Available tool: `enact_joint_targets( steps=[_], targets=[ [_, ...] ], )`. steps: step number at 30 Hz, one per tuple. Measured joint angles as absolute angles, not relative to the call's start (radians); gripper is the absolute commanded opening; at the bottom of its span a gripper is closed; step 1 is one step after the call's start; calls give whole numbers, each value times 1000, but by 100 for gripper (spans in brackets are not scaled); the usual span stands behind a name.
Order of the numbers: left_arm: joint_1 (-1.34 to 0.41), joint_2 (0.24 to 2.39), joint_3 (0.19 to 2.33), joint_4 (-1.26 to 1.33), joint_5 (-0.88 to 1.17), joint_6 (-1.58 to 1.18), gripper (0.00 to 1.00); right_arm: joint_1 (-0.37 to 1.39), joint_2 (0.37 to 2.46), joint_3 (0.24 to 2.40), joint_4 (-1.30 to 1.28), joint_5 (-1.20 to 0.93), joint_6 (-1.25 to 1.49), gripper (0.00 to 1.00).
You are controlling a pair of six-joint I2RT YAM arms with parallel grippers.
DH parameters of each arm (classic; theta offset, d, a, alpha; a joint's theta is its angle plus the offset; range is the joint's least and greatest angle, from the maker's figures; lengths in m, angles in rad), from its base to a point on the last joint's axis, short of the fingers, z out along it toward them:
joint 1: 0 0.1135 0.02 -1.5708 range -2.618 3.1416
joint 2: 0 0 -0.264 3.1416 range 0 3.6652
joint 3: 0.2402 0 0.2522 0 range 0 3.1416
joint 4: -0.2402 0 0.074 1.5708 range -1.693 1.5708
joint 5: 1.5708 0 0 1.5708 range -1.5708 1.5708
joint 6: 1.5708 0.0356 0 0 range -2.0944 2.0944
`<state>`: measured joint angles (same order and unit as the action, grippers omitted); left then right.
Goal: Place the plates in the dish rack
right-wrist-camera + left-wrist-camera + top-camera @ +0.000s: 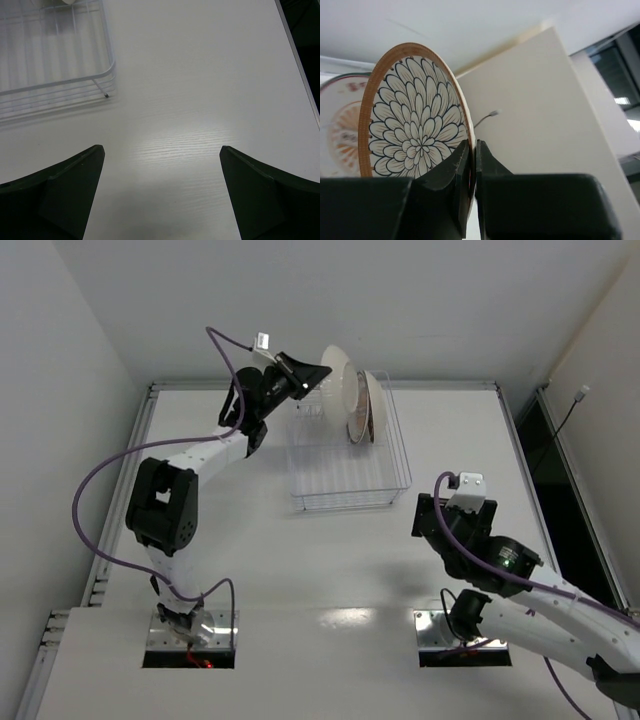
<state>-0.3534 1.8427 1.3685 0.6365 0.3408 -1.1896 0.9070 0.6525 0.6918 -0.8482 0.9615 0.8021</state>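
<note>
One petal-patterned plate (415, 130) is hanging on edge over the dish rack's (350, 502) far end, the left gripper (471, 150) pinching its rim. Two other plates (364, 412) are standing in the slots just right of it. The right gripper (161, 148) is hovering wide open above the table (250, 570), near the rack.

A white table (330, 570) with faint wood grain fills the middle, with a glare patch toward 6 o'clock. A metal rail (116, 510) edges it at 9 o'clock. At 3 o'clock a dark gap (560, 505) runs alongside. A thin black cable (572, 412) with a white plug (582, 393) hangs near 2 o'clock.
</note>
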Motion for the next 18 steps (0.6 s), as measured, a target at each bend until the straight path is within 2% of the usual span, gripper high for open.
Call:
enact_joint_targets(
  steps=[6, 18],
  targets=[
    [-398, 1895, 1474, 665, 350, -1222, 0, 912, 653, 692, -847, 961, 802, 100],
    [-419, 1894, 1475, 581, 251, -1142, 0, 912, 651, 692, -846, 961, 801, 100]
  ],
)
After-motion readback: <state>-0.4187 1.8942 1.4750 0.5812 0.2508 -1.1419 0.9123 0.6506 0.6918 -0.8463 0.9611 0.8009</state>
